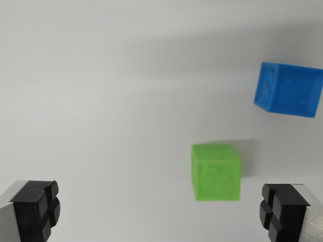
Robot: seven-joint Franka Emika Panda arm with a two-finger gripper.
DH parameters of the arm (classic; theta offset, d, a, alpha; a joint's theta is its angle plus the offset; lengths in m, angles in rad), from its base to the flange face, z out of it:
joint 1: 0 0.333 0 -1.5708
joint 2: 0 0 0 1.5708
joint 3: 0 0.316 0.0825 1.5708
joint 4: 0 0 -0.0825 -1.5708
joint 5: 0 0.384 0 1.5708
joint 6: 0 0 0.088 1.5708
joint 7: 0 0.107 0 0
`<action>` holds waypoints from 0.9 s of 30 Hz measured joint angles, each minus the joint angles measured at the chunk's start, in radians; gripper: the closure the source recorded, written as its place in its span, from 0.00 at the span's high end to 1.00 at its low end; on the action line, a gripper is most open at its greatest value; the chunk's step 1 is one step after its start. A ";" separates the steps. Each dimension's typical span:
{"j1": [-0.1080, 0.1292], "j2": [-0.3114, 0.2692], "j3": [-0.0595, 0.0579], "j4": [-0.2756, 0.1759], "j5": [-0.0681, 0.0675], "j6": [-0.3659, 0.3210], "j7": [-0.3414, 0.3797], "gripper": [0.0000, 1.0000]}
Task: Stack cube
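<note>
A green cube (215, 173) sits flat on the white surface, one vertical edge turned slightly toward the camera (its faces show faint embossed marks). A blue cube (288, 89), similarly textured, lies apart from the green cube, beyond it and toward the wrist view's right.

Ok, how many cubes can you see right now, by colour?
Green cube: 1
Blue cube: 1
Total: 2 cubes, apart from each other on the white surface, neither between the gripper fingers.
</note>
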 joint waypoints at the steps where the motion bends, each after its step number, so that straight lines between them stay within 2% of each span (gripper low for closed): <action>1: -0.004 0.006 -0.001 0.000 0.001 0.004 -0.002 1.00; 14: -0.046 0.082 -0.014 0.006 0.011 0.062 -0.024 1.00; 27: -0.095 0.177 -0.023 0.038 0.021 0.112 -0.045 1.00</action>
